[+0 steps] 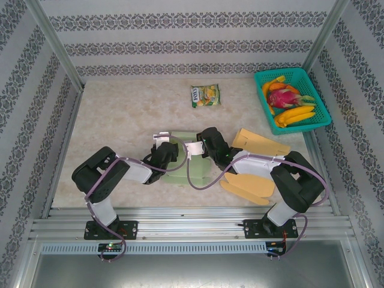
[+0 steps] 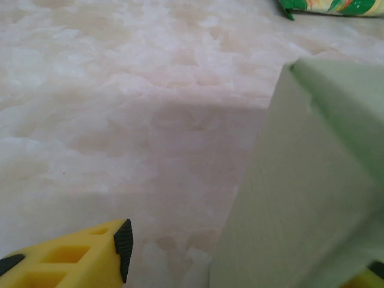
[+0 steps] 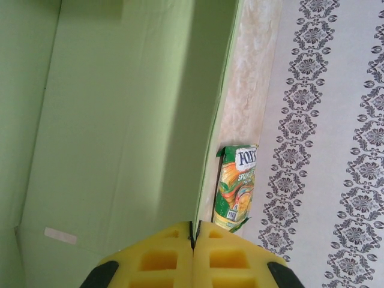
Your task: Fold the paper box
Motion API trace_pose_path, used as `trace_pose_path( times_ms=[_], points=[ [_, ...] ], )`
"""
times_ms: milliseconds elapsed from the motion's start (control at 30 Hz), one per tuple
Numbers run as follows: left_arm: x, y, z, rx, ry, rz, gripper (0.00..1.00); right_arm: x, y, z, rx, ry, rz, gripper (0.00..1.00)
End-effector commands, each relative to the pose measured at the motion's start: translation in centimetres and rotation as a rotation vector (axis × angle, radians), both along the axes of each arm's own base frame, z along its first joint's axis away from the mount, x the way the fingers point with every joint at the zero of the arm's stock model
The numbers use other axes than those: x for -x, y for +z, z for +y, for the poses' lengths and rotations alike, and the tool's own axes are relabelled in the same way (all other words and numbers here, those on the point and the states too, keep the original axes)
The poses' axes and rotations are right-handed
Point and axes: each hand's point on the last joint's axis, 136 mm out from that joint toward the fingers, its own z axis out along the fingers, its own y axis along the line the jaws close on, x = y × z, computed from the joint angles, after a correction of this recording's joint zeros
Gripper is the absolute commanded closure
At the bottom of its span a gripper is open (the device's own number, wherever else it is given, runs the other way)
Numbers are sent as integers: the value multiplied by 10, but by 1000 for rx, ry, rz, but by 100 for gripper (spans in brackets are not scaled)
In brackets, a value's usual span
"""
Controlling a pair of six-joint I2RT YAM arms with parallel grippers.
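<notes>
Near tan card [image 1: 249,186] lies right on the tabletop [image 1: 120,114]. One green paper box [image 1: 203,169] sits centre: my right claw [image 3: 193,231] is clamped on its wall, my left claw [image 2: 249,261] gapes apart beside it. Far tan card [image 1: 259,143], one packet [image 1: 205,95], one basket [image 1: 288,71] in the far-right corner. Left side roomy.

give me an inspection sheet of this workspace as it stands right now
surface: beige marbled tabletop, no spills seen
job's things: pale green paper box at the centre, between the two arms
clutter: two tan card pieces right of the box; sweet packet behind it; teal basket of fruit in the far right corner
grippers: left gripper open, jaws astride a box wall; right gripper shut on a box wall's edge
cables: purple cable sags across the box's near side
surroundings: patterned walls, metal frame
</notes>
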Motion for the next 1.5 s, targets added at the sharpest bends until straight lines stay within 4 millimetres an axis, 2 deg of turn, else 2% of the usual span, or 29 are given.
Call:
trace_pose_path(
  times_ms=[0, 100, 200, 300, 367, 533, 600, 733, 767, 1033, 1200, 1333, 1467],
  points=[
    [-3, -1, -4, -23, -14, -28, 46, 6, -26, -14, 74, -31, 84, 100],
    [-4, -3, -2, -44, -10, -28, 47, 6, -27, -14, 73, -31, 86, 100],
    [-4, -3, 8, -65, 44, -30, 53, 6, -28, -14, 77, -34, 87, 100],
    [-2, -5, 25, -106, 136, -18, 72, 5, -28, -16, 78, -41, 85, 100],
    [0, -7, 35, -126, 187, -15, 80, 5, -26, -16, 76, -44, 81, 100],
    [2, -9, 39, -133, 203, -13, 81, 5, -25, -16, 68, -47, 83, 100],
    [1, -8, 34, -123, 176, -12, 79, 5, -25, -16, 67, -47, 84, 100],
    [-2, 0, 11, -73, 57, -15, 51, 2, -27, -17, 69, -66, 90, 100],
    [-2, 2, 7, -59, 35, -14, 47, 1, -28, -18, 71, -73, 90, 100],
    [11, 35, -9, 80, -63, -37, 37, -2, -26, -21, 66, -101, 91, 100],
    [18, 56, -9, 113, -88, -44, 33, -2, -25, -20, 57, -103, 95, 100],
    [16, 55, -5, 91, -88, -38, 34, 0, -21, -18, 36, -97, 98, 100],
    [13, 50, -10, 109, -127, -13, 35, 3, -19, -17, 24, -89, 101, 100]
  ],
)
